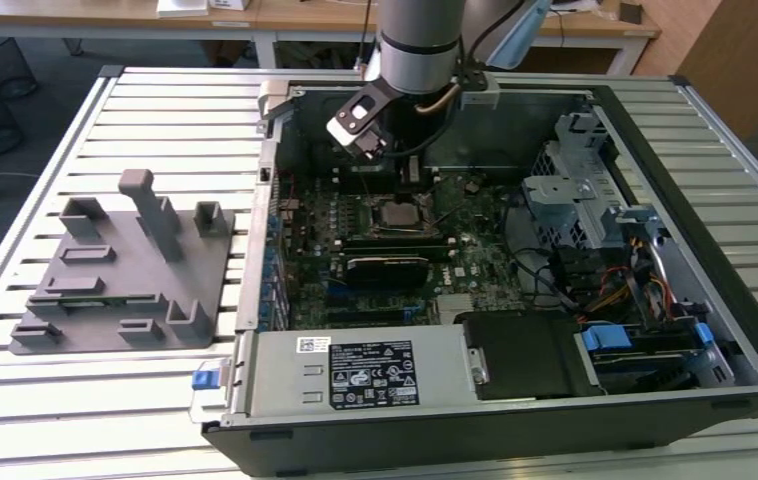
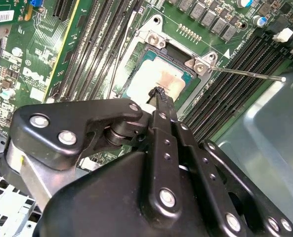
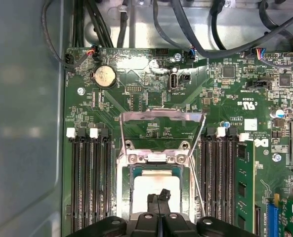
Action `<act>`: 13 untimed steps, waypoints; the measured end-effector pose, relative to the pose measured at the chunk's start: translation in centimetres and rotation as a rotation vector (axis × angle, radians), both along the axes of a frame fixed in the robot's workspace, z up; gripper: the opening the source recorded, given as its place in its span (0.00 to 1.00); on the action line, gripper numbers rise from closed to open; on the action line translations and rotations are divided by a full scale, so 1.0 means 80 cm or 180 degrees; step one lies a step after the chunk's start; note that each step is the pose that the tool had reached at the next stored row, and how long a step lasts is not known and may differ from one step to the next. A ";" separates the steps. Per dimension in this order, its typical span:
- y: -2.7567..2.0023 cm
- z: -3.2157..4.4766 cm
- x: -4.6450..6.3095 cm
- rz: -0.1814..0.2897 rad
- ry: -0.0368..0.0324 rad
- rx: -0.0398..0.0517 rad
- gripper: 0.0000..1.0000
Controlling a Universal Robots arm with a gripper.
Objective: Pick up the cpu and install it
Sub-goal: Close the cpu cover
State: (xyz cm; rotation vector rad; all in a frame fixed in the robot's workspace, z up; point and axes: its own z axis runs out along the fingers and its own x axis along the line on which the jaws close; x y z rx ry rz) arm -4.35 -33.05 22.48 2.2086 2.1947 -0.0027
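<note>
My end effector (image 2: 158, 94) is pinched shut, tips together w/ nothing between them, right over the cpu (image 3: 153, 186); can't tell if they touch it. Cpu lies flat in the socket (image 3: 158, 158) on the mobo (image 3: 136, 98), silvery top up. Load plate (image 3: 161, 116) is flipped open, lever (image 2: 245, 73) out to one side. Exterior view: open case (image 1: 699, 120) on the tabletop (image 1: 152, 110), grey fixture (image 1: 126, 270) on that view's left.

The cpu (image 3: 144, 190) lies in the socket (image 3: 158, 158) on the motherboard (image 3: 136, 98) inside the case (image 1: 486, 440), between memory slots (image 3: 89, 182); a fixture (image 1: 126, 270) stands on the table (image 1: 86, 410) at the exterior view's left.
</note>
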 end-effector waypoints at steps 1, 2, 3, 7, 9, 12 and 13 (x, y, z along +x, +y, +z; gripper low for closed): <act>0.0000 0.0007 0.000 0.0000 0.0000 0.0000 0.11; 0.0000 0.0018 0.000 0.0000 0.0000 0.0000 0.11; 0.0000 0.0032 0.000 0.0000 0.0000 0.0000 0.11; 0.0000 0.0093 0.000 0.0000 0.0000 0.0000 0.11; 0.0000 0.0119 0.000 0.0000 0.0000 0.0000 0.11; 0.0003 0.0157 -0.001 0.0001 0.0000 0.0000 0.11; 0.0003 0.0170 -0.001 0.0001 0.0001 0.0000 0.11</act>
